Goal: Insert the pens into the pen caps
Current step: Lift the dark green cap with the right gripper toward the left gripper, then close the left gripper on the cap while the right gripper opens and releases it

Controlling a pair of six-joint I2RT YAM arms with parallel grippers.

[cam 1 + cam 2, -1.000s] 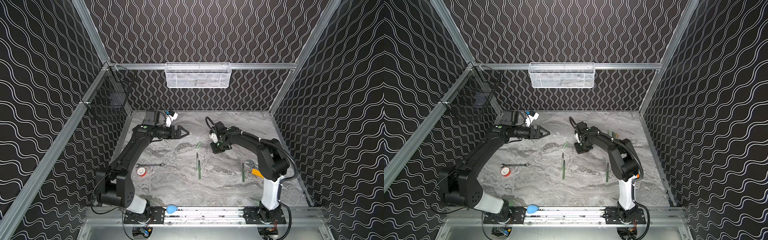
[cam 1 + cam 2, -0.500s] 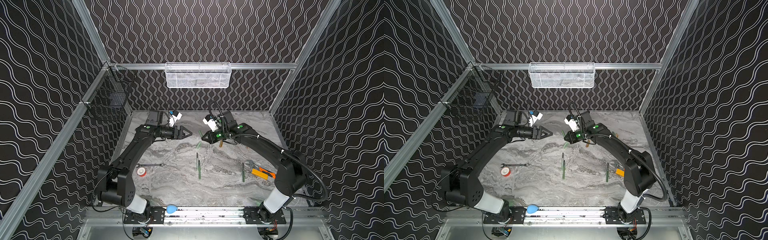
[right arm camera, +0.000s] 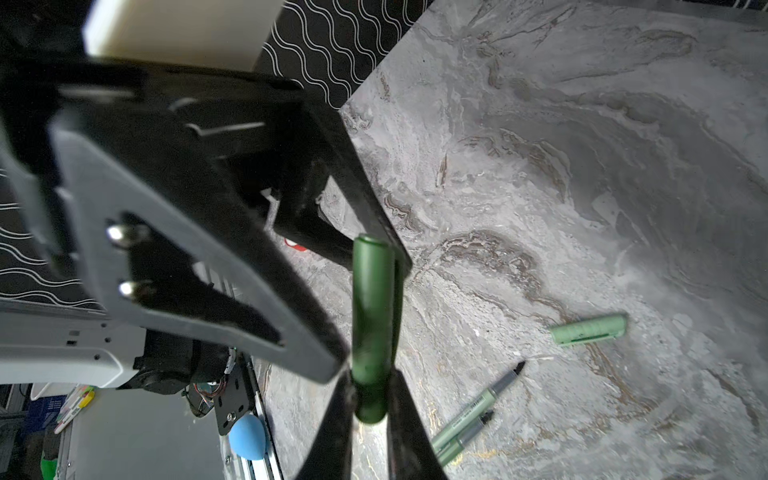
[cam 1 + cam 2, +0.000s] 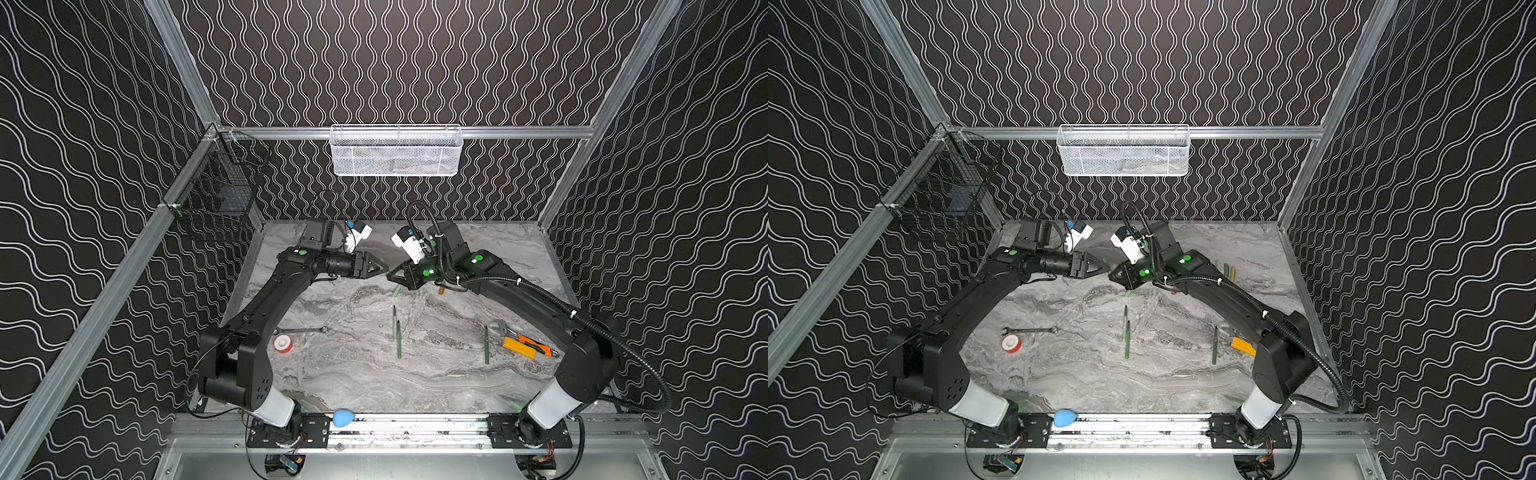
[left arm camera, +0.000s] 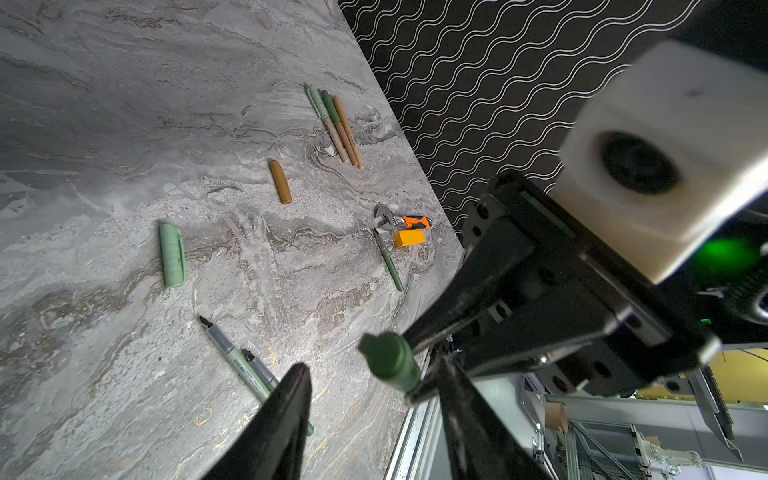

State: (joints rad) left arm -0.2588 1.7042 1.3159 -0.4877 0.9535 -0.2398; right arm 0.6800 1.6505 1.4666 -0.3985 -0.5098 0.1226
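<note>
Both grippers meet tip to tip above the back middle of the table. My right gripper (image 3: pixel 372 386) (image 4: pixel 392 275) is shut on a dark green pen cap (image 3: pixel 372 316) (image 5: pixel 388 359), held in the air. My left gripper (image 5: pixel 368 365) (image 4: pixel 384 269) straddles the cap's free end, jaws apart, with a clear gap on one side. Two uncapped green pens (image 5: pixel 237 357) (image 4: pixel 397 336) lie side by side mid-table, a third pen (image 4: pixel 486 345) to their right. A pale green cap (image 5: pixel 171 255) and a tan cap (image 5: pixel 280 181) lie loose. Several capped pens (image 5: pixel 336 120) are bunched near the back right.
A silver wrench (image 4: pixel 301 330) and a red and white tape roll (image 4: pixel 283 344) lie on the left. An orange utility knife (image 4: pixel 519 348) and an adjustable wrench (image 4: pixel 505 328) lie front right. A blue egg shape (image 4: pixel 343 417) sits on the front rail. A white basket (image 4: pixel 395 151) hangs on the back wall.
My right arm rose from the table with the cap and swung left to meet the left gripper. The left gripper's jaws narrowed from wide open around the cap.
</note>
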